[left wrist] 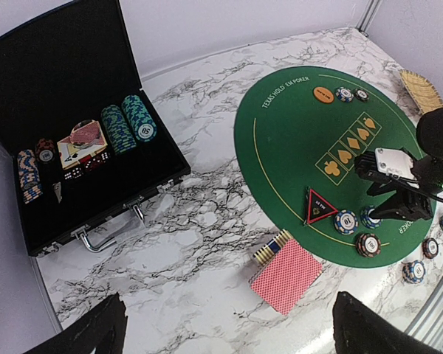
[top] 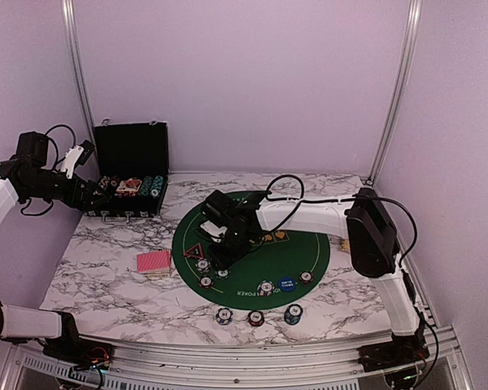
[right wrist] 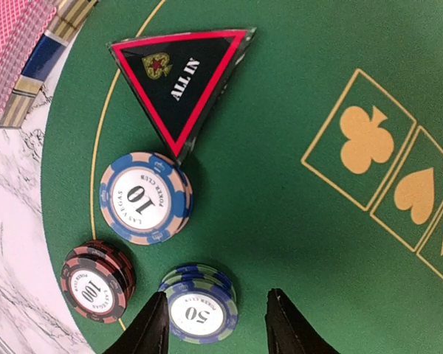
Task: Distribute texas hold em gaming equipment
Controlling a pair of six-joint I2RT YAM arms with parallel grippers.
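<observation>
My right gripper (right wrist: 218,324) is open just above the green mat. A blue-green "50" chip stack (right wrist: 199,306) sits between its fingers, close to the left one. Beside it are a "10" chip stack (right wrist: 144,198), a dark red "100" stack (right wrist: 96,280) and the red-rimmed black triangle (right wrist: 181,74). The red-backed card deck (left wrist: 286,274) lies on the marble off the mat's left edge. An orange button (left wrist: 323,94) lies at the mat's far side. My left gripper (left wrist: 229,332) is open and empty, high above the marble near the black case (left wrist: 59,110).
The open case (top: 130,175) at back left holds chip rows, cards and dice. More chips (top: 256,318) lie along the near edge of the mat (top: 309,252), with a blue button (top: 286,284). A tan slatted wooden object (left wrist: 421,88) lies right of the mat.
</observation>
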